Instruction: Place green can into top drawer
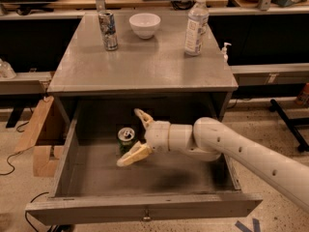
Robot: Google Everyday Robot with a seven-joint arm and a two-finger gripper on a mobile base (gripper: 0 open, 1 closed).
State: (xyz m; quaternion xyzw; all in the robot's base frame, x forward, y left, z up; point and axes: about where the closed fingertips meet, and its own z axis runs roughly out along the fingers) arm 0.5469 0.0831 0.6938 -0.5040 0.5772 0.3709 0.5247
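Note:
The green can (126, 139) stands upright on the floor of the open top drawer (145, 211), left of the middle. My gripper (133, 137) is inside the drawer just right of the can, its fingers (131, 156) spread wide open on either side of the can's right flank. Nothing is gripped; the can stands on its own. My white arm reaches in from the lower right.
On the cabinet top (145, 66) stand a silver-and-blue can (108, 30), a white bowl (145, 25) and a clear water bottle (196, 24). A cardboard piece (41, 134) leans at the left. A small pump bottle (225, 52) sits behind the right corner.

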